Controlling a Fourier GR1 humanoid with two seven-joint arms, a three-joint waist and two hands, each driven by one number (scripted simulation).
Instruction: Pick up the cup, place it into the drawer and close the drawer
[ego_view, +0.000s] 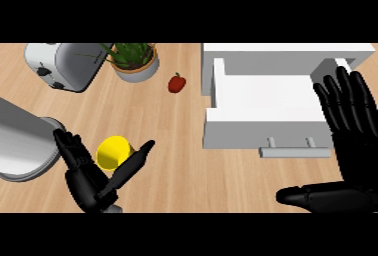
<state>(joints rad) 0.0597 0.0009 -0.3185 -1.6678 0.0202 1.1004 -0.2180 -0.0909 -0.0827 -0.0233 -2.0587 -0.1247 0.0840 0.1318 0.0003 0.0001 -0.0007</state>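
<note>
Left hand (92, 175) open around yellow cup (113, 151) on surface (177, 165); right hand (347, 115) open beside open drawer (258, 100).

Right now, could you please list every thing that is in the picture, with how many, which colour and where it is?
cup: 1, yellow, on the counter, lower left, between thumb and fingers of the left hand
drawer: 1, white, pulled open, right, nothing visible inside
toaster: 1, silver, upper left
potted plant: 1, green leaves in a grey pot, top, right of the toaster
red pepper: 1, red, between plant and drawer
metal appliance: 1, grey, left edge, partly cut off
counter: 1, light wood
left hand: 1, black, open around the cup
right hand: 1, black, open, right edge beside the drawer
</note>
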